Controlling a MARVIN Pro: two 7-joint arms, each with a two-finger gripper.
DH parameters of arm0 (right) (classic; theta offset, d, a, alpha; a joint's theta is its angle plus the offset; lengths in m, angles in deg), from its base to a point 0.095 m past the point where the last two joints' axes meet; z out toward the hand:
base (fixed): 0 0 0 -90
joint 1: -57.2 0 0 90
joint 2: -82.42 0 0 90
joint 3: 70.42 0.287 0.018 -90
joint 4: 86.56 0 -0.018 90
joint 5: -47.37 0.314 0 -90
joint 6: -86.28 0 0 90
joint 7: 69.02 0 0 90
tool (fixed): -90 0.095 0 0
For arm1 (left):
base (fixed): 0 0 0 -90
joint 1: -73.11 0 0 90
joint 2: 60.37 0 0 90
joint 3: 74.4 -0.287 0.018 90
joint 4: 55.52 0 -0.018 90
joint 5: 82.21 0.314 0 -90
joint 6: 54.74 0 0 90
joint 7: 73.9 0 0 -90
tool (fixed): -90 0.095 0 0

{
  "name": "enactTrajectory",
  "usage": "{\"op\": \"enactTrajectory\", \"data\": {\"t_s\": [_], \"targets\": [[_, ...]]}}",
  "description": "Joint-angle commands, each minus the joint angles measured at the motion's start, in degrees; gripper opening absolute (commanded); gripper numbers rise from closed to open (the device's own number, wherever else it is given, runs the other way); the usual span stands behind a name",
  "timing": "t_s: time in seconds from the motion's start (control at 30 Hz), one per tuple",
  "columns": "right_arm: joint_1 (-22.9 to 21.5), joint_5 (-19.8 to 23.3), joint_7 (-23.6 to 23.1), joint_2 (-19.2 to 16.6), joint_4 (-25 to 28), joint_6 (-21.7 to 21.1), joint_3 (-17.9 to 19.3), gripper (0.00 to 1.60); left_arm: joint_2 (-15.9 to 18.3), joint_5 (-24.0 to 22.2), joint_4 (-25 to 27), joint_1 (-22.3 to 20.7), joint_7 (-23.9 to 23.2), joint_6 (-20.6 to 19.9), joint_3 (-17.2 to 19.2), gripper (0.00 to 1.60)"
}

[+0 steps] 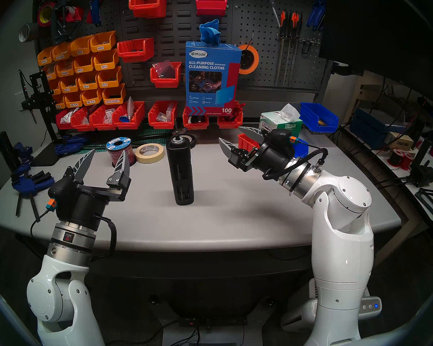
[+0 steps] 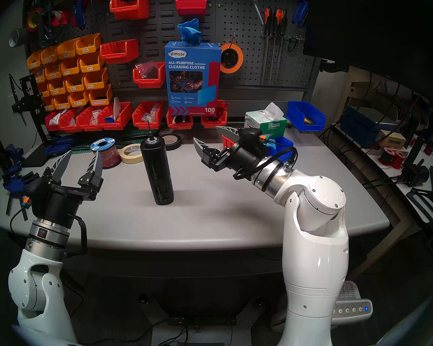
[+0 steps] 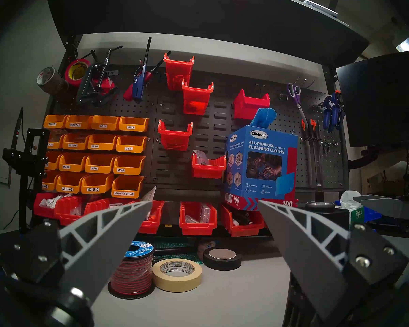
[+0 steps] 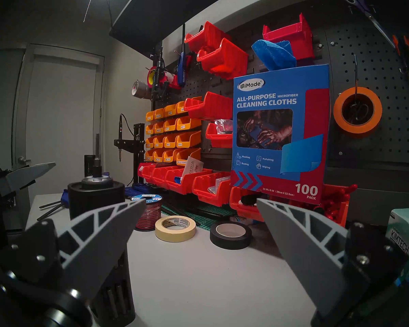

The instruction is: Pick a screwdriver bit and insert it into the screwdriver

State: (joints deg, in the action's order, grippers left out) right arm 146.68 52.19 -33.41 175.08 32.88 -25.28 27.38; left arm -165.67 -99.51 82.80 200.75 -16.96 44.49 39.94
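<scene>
Clamps (image 1: 30,180), blue, are lying at the far left edge of the grey table (image 1: 235,213); left gripper (image 1: 108,155) is hovering just right of them, above the near-left of the table, fingers pointing up and away, jaws standing wide apart and holding nothing; wire spool (image 1: 119,150) with red-and-black winding is sitting behind it, with a roll of masking tape (image 1: 150,152) just beside the spool on its right; a black tape roll (image 3: 222,258) is lying further right and back, seen clearly in the left wrist view.

Screwdriver (image 1: 180,170) is standing upright mid-table between the two arms, touched by neither; it is showing as a matte black cylinder with long side slots; rods are sitting behind those slots in the right wrist view; screwdriver bit (image 1: 176,128) is sticking straight up out of the silver-ringed socket on top, thin and dark, so it is already seated.

Blue cleaning-cloth box (image 1: 211,78) is standing behind, against the pegboard, on the red bins.

Right gripper (image 1: 231,135) is hanging right of the screwdriver, well apart from it, pointing left and slightly up; jaws are spread wide, nothing between them; Kimtech tissue box (image 1: 280,122) and a blue bin (image 1: 319,117) are sitting behind it at the back right.
</scene>
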Motion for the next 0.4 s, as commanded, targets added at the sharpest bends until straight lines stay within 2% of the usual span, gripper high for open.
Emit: {"op": "enactTrajectory", "data": {"t_s": [0.0,0.37], "targets": [[-0.74,0.46,-0.23,0.12,1.47,0.44,0.08,1.6,0.2,0.01,1.68,-0.19,0.04,1.39,-0.26,1.6],[-0.74,0.46,-0.31,0.14,1.45,0.52,0.11,1.6,0.25,0.39,1.68,-0.03,0.68,1.83,-0.69,1.6]]}}
